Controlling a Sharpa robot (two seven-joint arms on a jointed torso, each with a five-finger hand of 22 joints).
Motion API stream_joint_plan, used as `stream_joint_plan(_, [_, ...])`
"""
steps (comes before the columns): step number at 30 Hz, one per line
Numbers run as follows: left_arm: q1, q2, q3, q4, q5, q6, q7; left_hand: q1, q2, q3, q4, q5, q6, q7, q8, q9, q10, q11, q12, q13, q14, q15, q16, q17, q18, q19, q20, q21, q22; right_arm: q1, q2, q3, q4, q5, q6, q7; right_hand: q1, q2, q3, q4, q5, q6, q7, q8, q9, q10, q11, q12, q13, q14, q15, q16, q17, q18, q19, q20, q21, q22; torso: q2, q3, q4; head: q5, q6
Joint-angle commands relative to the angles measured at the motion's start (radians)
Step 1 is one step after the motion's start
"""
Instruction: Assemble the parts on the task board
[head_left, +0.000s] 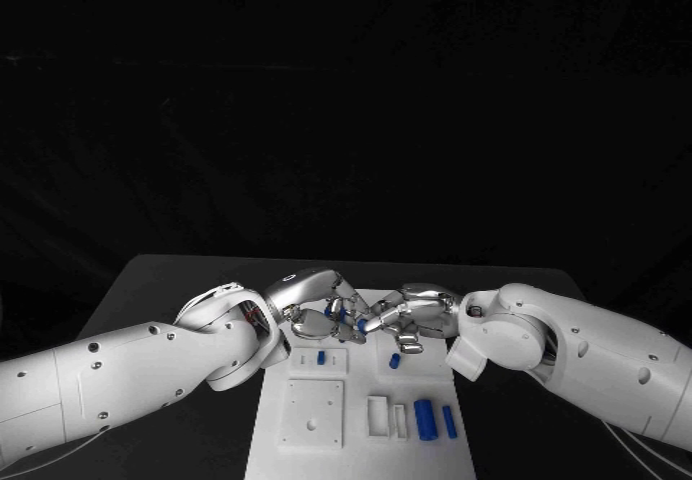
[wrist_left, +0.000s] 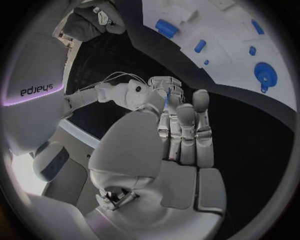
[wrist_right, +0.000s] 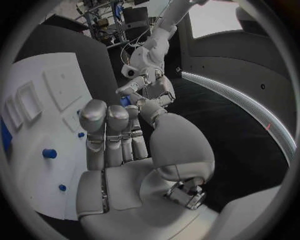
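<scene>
Head view: both hands meeting above the far end of the white task board (head_left: 361, 420), fingertips almost touching. Left hand (head_left: 320, 305) curled, closing on a small blue part (head_left: 340, 311) at its fingertips. Right hand (head_left: 408, 318) curled in close opposite, fingers holding that same part. Nearer the robot than both hands, on the board: a short blue peg (head_left: 322, 357) below the left hand, another small blue piece (head_left: 394, 360) below the right hand, and a thick blue cylinder (head_left: 424, 417) with a thin blue pin (head_left: 449, 422) just beside it.

Left wrist view: left hand (wrist_left: 178, 135) with fingers drawn together, a sliver of blue (wrist_left: 167, 96) at the fingertips, right hand's fingers just beyond. Board beyond the fingers, carrying a round blue disc (wrist_left: 265, 72) and several small blue pieces.

Right wrist view: right hand (wrist_right: 125, 145) with fingers bunched and nothing plainly inside; a blue speck (wrist_right: 124, 101) past the fingertips, the left hand closing on it. Board alongside, black desk (wrist_right: 206, 110) beyond.

Judged step: a hand-to-hand pass, or a shared re-grip, of the small part before insertion. Next move calls for a firm pinch by the left hand before any release by the right, then alignment over the matching socket.
</scene>
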Motion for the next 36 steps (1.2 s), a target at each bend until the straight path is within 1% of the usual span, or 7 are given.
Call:
stream_joint_plan(1, [0.002, -0.003, 0.002, -0.007, 0.002, -0.044, -0.002, 0.002, 0.01, 0.008, -0.001, 0.005, 0.01, 0.0, 0.001, 0.002, 0.004, -0.003, -0.007, -0.001, 0.007, 0.0, -0.007, 0.002, -0.011, -0.002, -0.005, 0.005, 0.02, -0.003, 0.0, -0.001, -0.001, 0.024, 0.051, 0.006, -0.004, -0.006, 0.003, 0.008, 0.005, 0.021, -0.003, 0.005, 0.003, -0.007, 0.001, -0.005, -0.001, -0.006, 0.002, -0.001, 0.001, -0.006, 0.0, -0.006, -0.005, 0.101, 0.0, -0.0002, 0.0004, -0.001, -0.001])
stream_joint_plan(11, [0.002, 0.004, 0.002, -0.009, 0.022, -0.05, 0.017, -0.007, 0.011, 0.005, 0.002, -0.003, 0.008, 0.0, 0.001, 0.001, 0.005, -0.003, -0.01, -0.001, 0.008, 0.001, -0.013, 0.005, -0.011, -0.004, -0.004, 0.007, 0.019, -0.003, 0.003, -0.001, -0.005, 0.028, 0.054, 0.005, -0.004, -0.006, 0.003, 0.008, 0.005, 0.021, -0.003, 0.005, 0.004, -0.007, 0.001, -0.005, -0.001, -0.007, 0.002, -0.001, 0.001, -0.006, -0.001, -0.006, -0.006, 0.101, -0.001, -0.0003, 0.0013, 0.0, 0.0])
stream_joint_plan(19, [0.002, 0.008, 0.002, -0.011, 0.031, -0.05, 0.028, 0.003, -0.002, 0.002, -0.006, -0.003, -0.035, 0.011, -0.002, -0.001, 0.003, 0.003, -0.018, -0.004, 0.008, 0.004, -0.022, 0.008, -0.01, -0.006, -0.002, 0.003, 0.019, -0.005, 0.004, -0.001, -0.008, 0.04, 0.044, 0.009, -0.005, -0.007, 0.008, 0.009, 0.009, 0.022, -0.003, 0.006, 0.006, -0.004, 0.001, -0.002, 0.0, -0.005, 0.001, 0.002, 0.004, -0.006, 0.002, -0.007, 0.001, 0.102, -0.001, -0.0008, 0.0008, -0.003, -0.002])
stream_joint_plan(22, [0.002, 0.008, 0.002, -0.012, 0.032, -0.052, 0.031, 0.006, -0.004, 0.003, -0.009, -0.002, -0.034, 0.011, 0.0, 0.0, 0.004, 0.003, -0.019, -0.005, 0.009, 0.005, -0.023, 0.009, -0.008, -0.006, -0.001, 0.003, 0.019, -0.005, 0.004, -0.001, -0.009, 0.047, 0.044, 0.009, -0.006, -0.008, 0.01, 0.009, 0.01, 0.023, -0.004, 0.005, 0.007, -0.002, 0.0, 0.0, 0.002, -0.004, 0.001, 0.004, 0.006, -0.006, 0.003, -0.007, 0.002, 0.102, -0.001, -0.001, 0.0006, -0.002, -0.001])
stream_joint_plan(25, [0.002, 0.008, 0.002, -0.013, 0.032, -0.057, 0.034, 0.007, 0.005, 0.009, -0.008, 0.002, -0.02, 0.008, 0.0, 0.001, 0.005, 0.002, -0.022, -0.006, 0.01, 0.004, -0.025, 0.011, -0.007, -0.006, -0.001, 0.004, 0.019, -0.005, 0.004, -0.001, -0.009, 0.051, 0.047, 0.007, -0.006, -0.008, 0.01, 0.009, 0.01, 0.023, -0.004, 0.006, 0.008, -0.002, 0.0, 0.0, 0.002, -0.004, 0.001, 0.003, 0.006, -0.006, 0.003, -0.007, 0.003, 0.103, -0.001, -0.0013, 0.001, -0.002, 0.001])
stream_joint_plan(28, [0.002, 0.009, 0.002, -0.014, 0.033, -0.062, 0.035, 0.006, 0.018, 0.014, -0.004, 0.002, 0.0, 0.004, 0.002, 0.002, 0.005, -0.001, -0.022, -0.006, 0.012, 0.002, -0.026, 0.013, -0.007, -0.004, -0.002, 0.005, 0.02, -0.005, 0.004, -0.001, -0.01, 0.053, 0.053, 0.004, -0.006, -0.008, 0.01, 0.009, 0.01, 0.023, -0.004, 0.006, 0.008, -0.002, 0.0, 0.0, 0.002, -0.004, 0.001, 0.003, 0.006, -0.006, 0.003, -0.007, 0.003, 0.103, -0.001, -0.0014, 0.0005, -0.002, 0.001])
stream_joint_plan(36, [0.002, 0.009, 0.002, -0.015, 0.039, -0.077, 0.038, 0.003, 0.034, 0.017, 0.002, 0.002, 0.025, -0.001, 0.002, 0.003, 0.008, -0.005, -0.021, -0.004, 0.019, -0.001, -0.028, 0.018, -0.008, -0.001, -0.005, 0.008, 0.02, -0.006, 0.004, -0.001, -0.014, 0.054, 0.067, -0.006, -0.009, -0.013, 0.003, 0.015, 0.015, 0.018, -0.003, 0.005, 0.011, -0.014, 0.001, -0.023, -0.015, -0.007, 0.002, -0.001, 0.004, -0.006, 0.0, -0.006, -0.007, 0.101, -0.001, -0.0013, -0.0001, -0.003, 0.004])
